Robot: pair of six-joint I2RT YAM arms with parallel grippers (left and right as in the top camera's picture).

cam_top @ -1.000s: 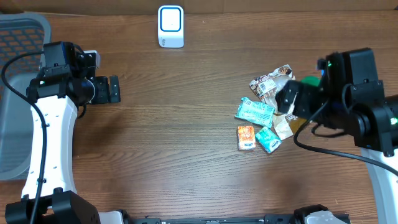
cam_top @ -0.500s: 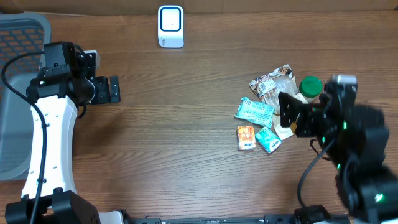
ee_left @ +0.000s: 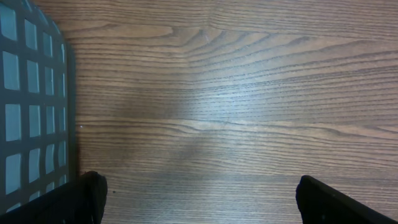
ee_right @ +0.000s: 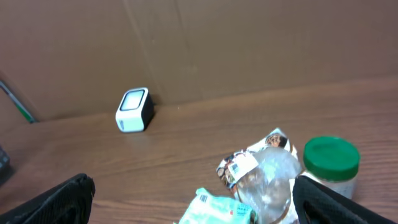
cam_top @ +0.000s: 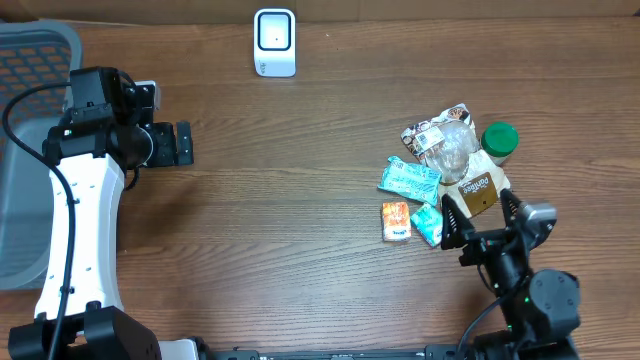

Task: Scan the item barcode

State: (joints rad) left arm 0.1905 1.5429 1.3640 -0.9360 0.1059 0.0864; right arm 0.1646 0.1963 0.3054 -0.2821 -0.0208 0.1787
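On the left arm (cam_top: 85, 235): white shell, black joint housings, black cable (cam_top: 68, 262) looped alongside. On the right arm (cam_top: 548, 298): black rounded housings, grey wrist fitting (cam_top: 537, 213). The left hand (cam_top: 185, 144) and right hand (cam_top: 480, 215): black.

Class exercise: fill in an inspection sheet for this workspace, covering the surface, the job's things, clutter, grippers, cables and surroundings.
Surface: wood-grain table, no spills seen.
Job's things: white barcode scanner at the far edge; pile on the right with green-lidded jar, teal packets, orange packet, brown pouch, crumpled wrapper.
Clutter: grey basket at the left edge.
Grippers: left gripper open over bare wood; right gripper open beside the pile, holding nothing.
Cables: black cable along the left arm.
Surroundings: cardboard wall behind the table.
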